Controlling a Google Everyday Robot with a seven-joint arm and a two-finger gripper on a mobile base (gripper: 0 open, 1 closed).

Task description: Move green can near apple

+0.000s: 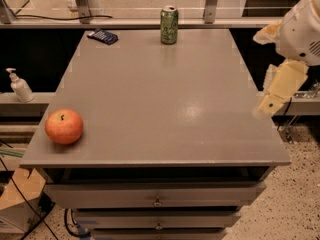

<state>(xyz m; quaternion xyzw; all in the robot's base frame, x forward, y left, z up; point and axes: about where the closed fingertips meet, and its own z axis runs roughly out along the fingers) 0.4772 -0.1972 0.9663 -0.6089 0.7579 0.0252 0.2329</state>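
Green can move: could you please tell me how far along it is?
Nothing looks done: the green can stands at the table's far edge, the apple at its near left corner. Nothing is in hand; the tool hangs beyond the table's right edge, away from both. Left: reach the can, grasp it, set it beside the apple.

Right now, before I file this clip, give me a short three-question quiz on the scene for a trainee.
1. True or false: the green can stands upright near the table's far edge.
2. Where is the apple? A) near-left corner B) beside the can C) in a drawer
3. Fill in: the gripper hangs off the table's ____ side, well away from the can.
Key: 1 true; 2 A; 3 right.
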